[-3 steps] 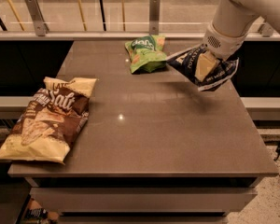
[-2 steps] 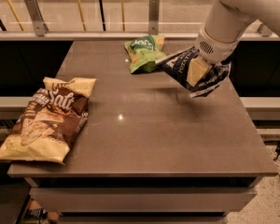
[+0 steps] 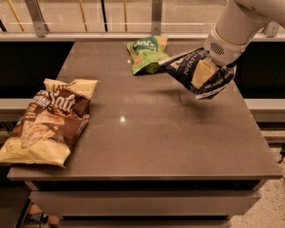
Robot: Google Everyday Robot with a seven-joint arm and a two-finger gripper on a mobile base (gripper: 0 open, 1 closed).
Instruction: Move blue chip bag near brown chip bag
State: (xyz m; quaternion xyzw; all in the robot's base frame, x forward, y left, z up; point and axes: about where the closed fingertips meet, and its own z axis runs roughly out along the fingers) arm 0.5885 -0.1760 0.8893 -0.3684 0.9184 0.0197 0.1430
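The blue chip bag, dark navy with white "potato" lettering, hangs crumpled in my gripper above the table's right side. The gripper is shut on the bag, with a pale finger showing against it, and the white arm reaches in from the upper right. The brown chip bag, large with pale yellow ends and white "Salt" lettering, lies flat at the table's left edge, far from the gripper.
A small green bag lies at the table's back middle, just left of the held bag. The grey table has a rail and glass barrier behind it and drops off at the front and right edges.
The gripper has carried the blue chip bag a little to the left, toward the table's middle. The brown and green bags have not moved.
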